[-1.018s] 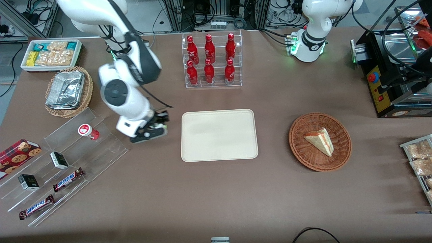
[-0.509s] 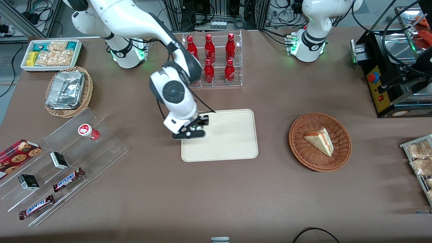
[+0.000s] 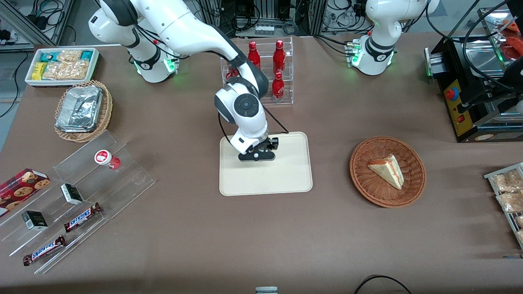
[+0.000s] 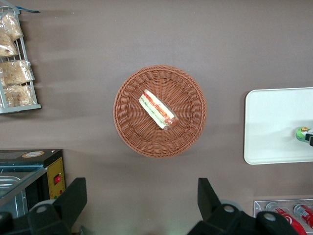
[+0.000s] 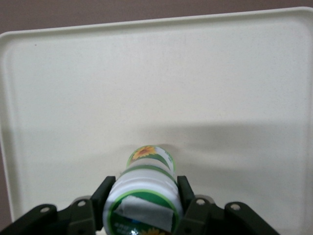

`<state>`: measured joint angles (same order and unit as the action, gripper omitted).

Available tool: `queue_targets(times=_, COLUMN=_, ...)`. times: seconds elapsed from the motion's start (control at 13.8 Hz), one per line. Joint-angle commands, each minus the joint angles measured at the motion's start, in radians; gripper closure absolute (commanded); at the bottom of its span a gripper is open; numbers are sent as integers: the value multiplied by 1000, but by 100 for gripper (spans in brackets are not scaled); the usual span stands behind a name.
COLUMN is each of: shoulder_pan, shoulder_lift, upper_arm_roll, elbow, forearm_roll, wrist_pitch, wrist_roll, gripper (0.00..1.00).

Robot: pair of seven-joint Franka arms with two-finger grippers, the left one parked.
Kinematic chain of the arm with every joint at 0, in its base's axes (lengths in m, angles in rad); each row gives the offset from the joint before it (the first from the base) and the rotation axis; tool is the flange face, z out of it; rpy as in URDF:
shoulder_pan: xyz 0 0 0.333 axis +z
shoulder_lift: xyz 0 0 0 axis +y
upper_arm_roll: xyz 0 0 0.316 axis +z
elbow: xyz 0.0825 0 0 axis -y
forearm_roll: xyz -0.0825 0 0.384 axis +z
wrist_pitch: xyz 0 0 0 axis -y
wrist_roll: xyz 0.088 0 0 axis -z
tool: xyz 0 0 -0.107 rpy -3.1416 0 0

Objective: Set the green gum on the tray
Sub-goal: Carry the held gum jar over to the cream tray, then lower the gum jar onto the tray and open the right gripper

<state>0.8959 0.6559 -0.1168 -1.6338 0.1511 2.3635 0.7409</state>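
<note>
My right gripper (image 3: 258, 155) is over the cream-beige tray (image 3: 286, 179), above its half farther from the front camera. In the right wrist view the gripper (image 5: 145, 196) is shut on the green gum (image 5: 145, 193), a white bottle with a green-ringed lid and a green-yellow base, and holds it just above the tray's floor (image 5: 205, 78). In the front view the arm hides the gum. The left wrist view shows the tray (image 4: 274, 122) and the gum's green tip (image 4: 303, 133) at the frame's edge.
A clear stepped stand (image 3: 77, 192) with a red-lid gum bottle (image 3: 104, 158), small boxes and Snickers bars lies toward the working arm's end. A rack of red bottles (image 3: 278, 73) stands farther from the camera than the tray. A sandwich basket (image 3: 387, 171) lies toward the parked arm's end.
My right arm has swung from beside the stepped stand to over the tray, carrying the green gum.
</note>
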Motion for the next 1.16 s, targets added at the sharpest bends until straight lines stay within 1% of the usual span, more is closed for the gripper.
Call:
queue_targets(times=0.0, shoulder_pan=0, shoulder_lift=50, upper_arm_roll=-11, elbow=46, forearm_roll=-47, wrist_pitch=19, wrist_roll=43, gripper=100)
queue_targets(times=0.15, shoulder_pan=0, shoulder_lift=60, upper_arm_roll=-11, elbow=45, forearm_roll=-53, wrist_pitch=28, wrist_roll=43, gripper=100)
queue_targets(times=0.22, shoulder_pan=0, shoulder_lift=62, upper_arm_roll=-11, elbow=46, forearm_roll=-53, wrist_pitch=28, wrist_roll=43, gripper=47)
queue_targets(times=0.29, shoulder_pan=0, shoulder_lift=63, upper_arm_roll=-11, elbow=45, forearm_roll=-54, wrist_pitch=30, wrist_roll=41, gripper=0)
queue_targets(times=0.36, shoulder_pan=0, shoulder_lift=65, upper_arm_roll=-11, elbow=45, forearm_roll=-59, wrist_pitch=31, wrist_roll=40, gripper=0)
queue_targets(times=0.51, shoulder_pan=0, shoulder_lift=65, upper_arm_roll=-11, elbow=45, forearm_roll=-103, wrist_pitch=31, wrist_roll=40, gripper=0)
queue_targets(times=0.58, shoulder_pan=0, shoulder_lift=65, upper_arm_roll=-11, elbow=45, forearm_roll=-114, wrist_pitch=31, wrist_roll=35, gripper=0)
queue_targets(times=1.09, shoulder_pan=-3, shoulder_lift=39, upper_arm_roll=-11, elbow=45, forearm_roll=-125, wrist_pitch=17, wrist_roll=23, gripper=0)
